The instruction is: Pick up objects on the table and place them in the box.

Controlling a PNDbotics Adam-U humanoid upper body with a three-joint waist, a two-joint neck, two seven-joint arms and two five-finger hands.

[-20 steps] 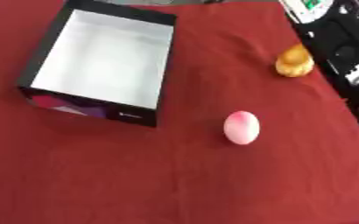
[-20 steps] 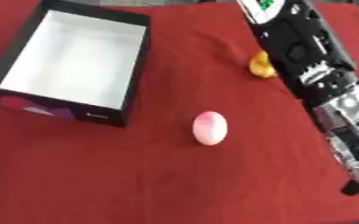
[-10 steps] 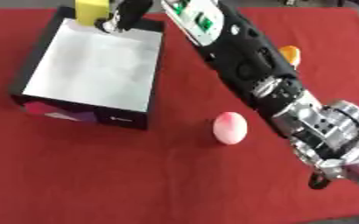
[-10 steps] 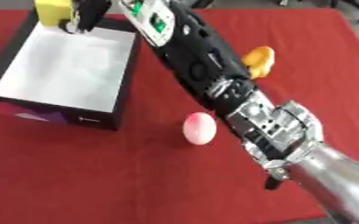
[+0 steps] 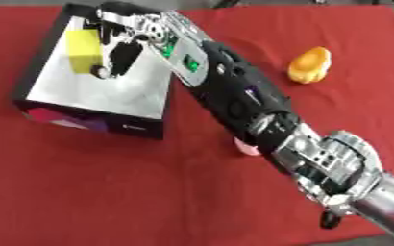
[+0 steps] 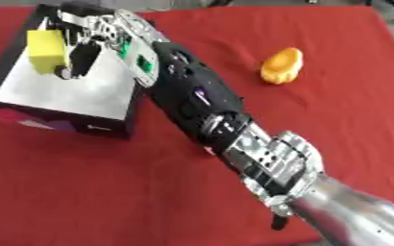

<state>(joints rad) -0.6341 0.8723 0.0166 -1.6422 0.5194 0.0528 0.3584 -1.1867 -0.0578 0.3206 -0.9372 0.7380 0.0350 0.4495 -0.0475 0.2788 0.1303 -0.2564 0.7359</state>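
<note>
Reaching across from the lower right, the right arm is stretching diagonally over the red tabletop (image 5: 82,192) so that the right robot hand (image 5: 120,41) is hanging over the open box (image 5: 99,122), with its fingers curling round a yellow block (image 5: 82,44). The block is sitting just to the hand's left, over the far left part of the box's pale floor, with its long side running roughly up and down the view; whether it is already touching the floor I cannot tell. It is looking like a plain, bright yellow, squarish block. Letting go here should, I judge, drop it inside the walls. A pink object (image 5: 248,147) is peeking out from under the forearm near the box's right corner, and an orange object (image 5: 310,64) is lying well apart to the right. The left hand is not showing.
</note>
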